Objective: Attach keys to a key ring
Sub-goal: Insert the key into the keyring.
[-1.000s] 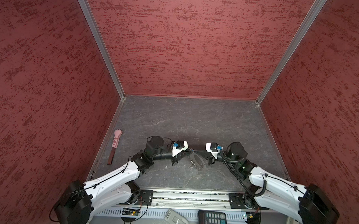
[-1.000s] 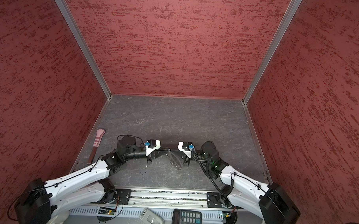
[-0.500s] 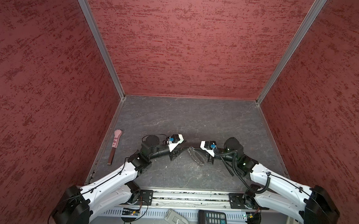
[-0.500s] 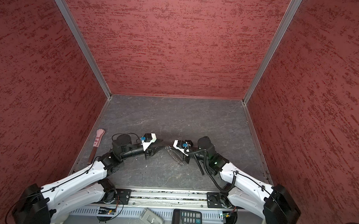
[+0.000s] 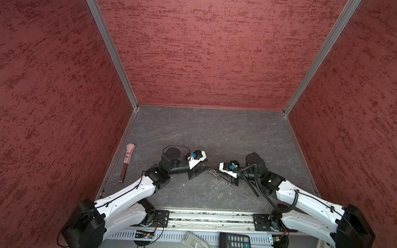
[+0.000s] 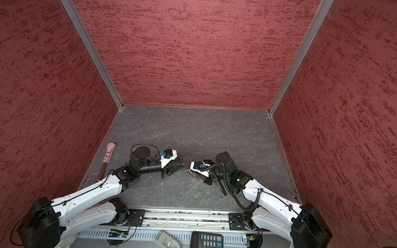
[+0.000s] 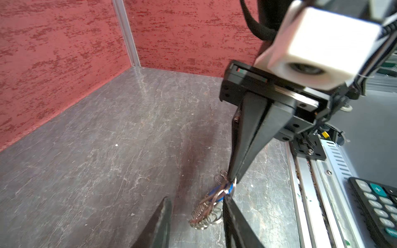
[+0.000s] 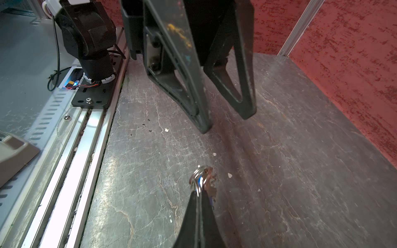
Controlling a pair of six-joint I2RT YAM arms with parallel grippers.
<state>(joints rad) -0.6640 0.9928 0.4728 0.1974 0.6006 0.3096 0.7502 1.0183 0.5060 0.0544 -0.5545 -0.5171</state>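
Left hand (image 8: 226,122) is now parted and drawn clear; key ring (image 7: 205,213) with keys (image 7: 217,193) is kept pinched by right hand (image 7: 233,178); attachment judged likely made

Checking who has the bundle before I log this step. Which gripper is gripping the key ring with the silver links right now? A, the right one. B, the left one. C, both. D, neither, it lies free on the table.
A: the right gripper is pinched shut on the key ring, while the left gripper stands open, apart from it.
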